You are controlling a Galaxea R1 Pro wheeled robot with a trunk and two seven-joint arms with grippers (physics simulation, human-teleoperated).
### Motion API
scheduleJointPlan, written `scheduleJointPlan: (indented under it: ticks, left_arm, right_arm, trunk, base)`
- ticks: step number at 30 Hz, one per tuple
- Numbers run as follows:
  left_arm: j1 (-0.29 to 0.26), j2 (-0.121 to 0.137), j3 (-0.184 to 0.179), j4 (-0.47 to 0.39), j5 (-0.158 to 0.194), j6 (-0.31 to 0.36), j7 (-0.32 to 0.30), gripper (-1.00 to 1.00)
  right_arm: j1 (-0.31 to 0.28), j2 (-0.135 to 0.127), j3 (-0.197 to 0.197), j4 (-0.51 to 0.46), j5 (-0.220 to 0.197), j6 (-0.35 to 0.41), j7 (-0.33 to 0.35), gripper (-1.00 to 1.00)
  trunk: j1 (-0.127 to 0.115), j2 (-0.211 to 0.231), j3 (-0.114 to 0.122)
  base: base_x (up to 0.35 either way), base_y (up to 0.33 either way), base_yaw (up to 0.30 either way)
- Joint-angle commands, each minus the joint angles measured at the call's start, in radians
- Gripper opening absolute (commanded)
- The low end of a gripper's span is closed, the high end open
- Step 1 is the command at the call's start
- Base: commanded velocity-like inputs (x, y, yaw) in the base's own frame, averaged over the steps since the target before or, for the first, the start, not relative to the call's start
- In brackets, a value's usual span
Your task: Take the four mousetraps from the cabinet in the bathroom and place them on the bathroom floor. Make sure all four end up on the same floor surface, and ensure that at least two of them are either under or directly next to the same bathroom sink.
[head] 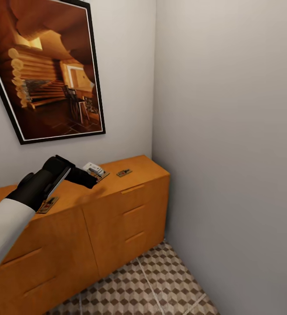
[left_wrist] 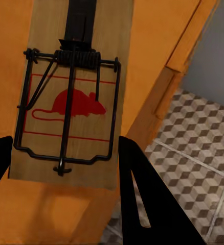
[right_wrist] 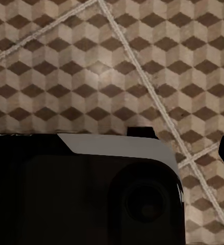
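The orange-brown cabinet point(head: 130, 205) stands against the wall under a picture. On its top lie three mousetraps: one point(head: 124, 173) near the right end, one point(head: 101, 176) in the middle, one point(head: 47, 204) to the left beside my forearm. My left gripper point(head: 91, 180) reaches over the top to the middle one. In the left wrist view that mousetrap point(left_wrist: 71, 97), with its red mouse mark, lies between the black fingers point(left_wrist: 142, 199) of my left gripper point(left_wrist: 66, 168), which is open and straddles its near end. My right gripper point(right_wrist: 186, 143) hangs open over the bathroom floor point(right_wrist: 117, 66).
A small pale object point(head: 93, 168) rests beside the middle trap. A framed picture point(head: 47, 70) hangs above the cabinet. A grey wall point(head: 230, 153) closes the right side, leaving a narrow strip of cube-pattern tiles point(head: 160, 284) in front of the drawers.
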Motion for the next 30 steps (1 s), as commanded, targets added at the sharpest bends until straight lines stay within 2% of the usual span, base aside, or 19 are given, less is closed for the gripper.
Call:
scheduleJointPlan:
  ticks: [1,30]
  left_arm:
    - [-0.002,0.001,-0.003,0.000,-0.003,0.003,-0.002,-1.00]
    - [-0.002,-0.003,-0.004,0.020,-0.002,0.001,-0.002,-1.00]
  right_arm:
    - [-0.001,0.000,0.000,0.001,0.000,-0.003,0.000,1.00]
    - [-0.001,0.000,0.000,0.001,-0.001,-0.003,0.000,1.00]
  trunk:
    - [-0.001,-0.001,-0.001]
    - [-0.001,-0.001,-0.001]
  base:
    - [-0.319,-0.096,0.000]
    - [-0.321,-0.097,0.000]
